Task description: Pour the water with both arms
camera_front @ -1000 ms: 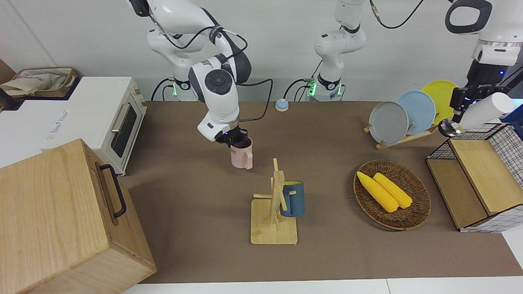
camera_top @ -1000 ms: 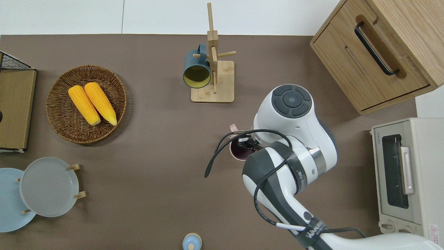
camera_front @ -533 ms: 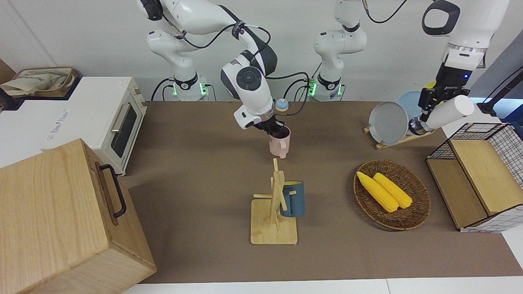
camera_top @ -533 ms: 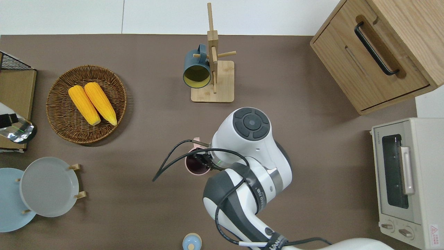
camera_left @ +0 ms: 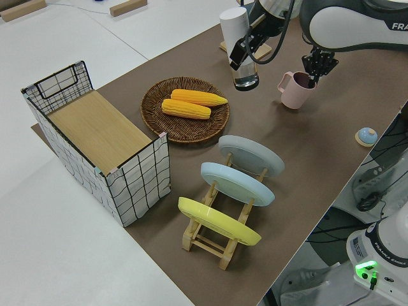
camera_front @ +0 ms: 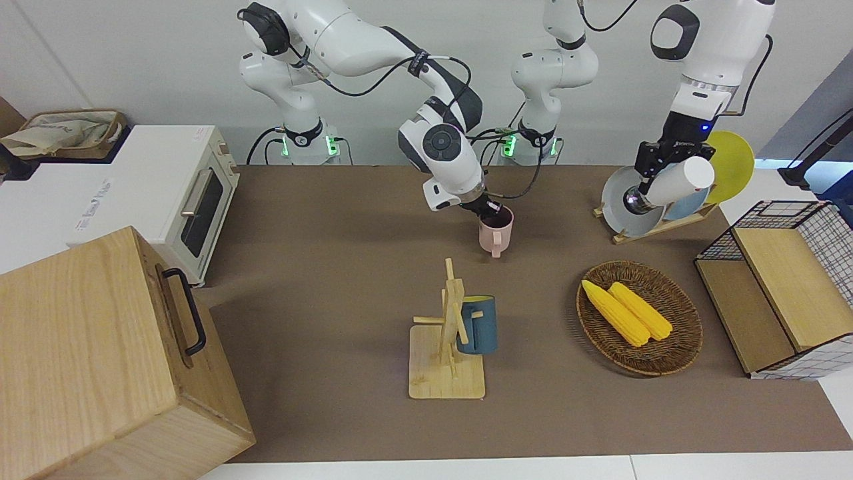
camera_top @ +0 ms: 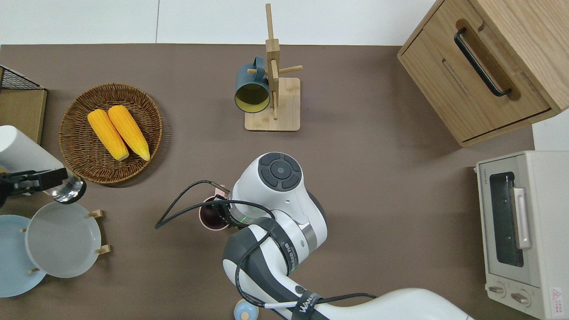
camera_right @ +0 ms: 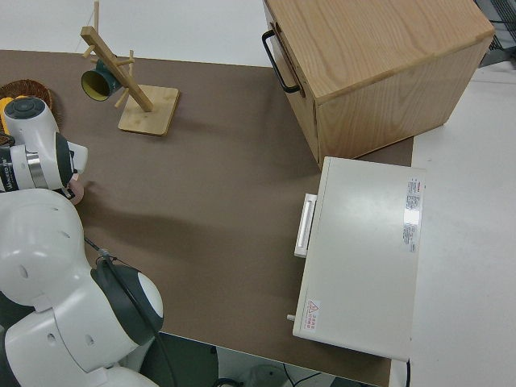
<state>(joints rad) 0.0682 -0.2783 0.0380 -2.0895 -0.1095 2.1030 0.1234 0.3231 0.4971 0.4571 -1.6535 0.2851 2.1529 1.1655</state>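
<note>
Overhead view: my two arms bring bottle and mug together.

From the left arm's end of the table, my left gripper (camera_top: 26, 182), clamped on the tilted white bottle (camera_top: 22, 153), hangs between the wicker basket (camera_top: 71, 133) and the plate rack (camera_front: 656, 227). Mid-table, my right gripper (camera_top: 218, 212) pinches the rim of the pink mug (camera_front: 496, 235), held upright. I judge this the approach; next, the bottle's mouth must come over the mug.

Front and overhead cameras share the mug rack (camera_front: 448, 333) mid-table.
</note>
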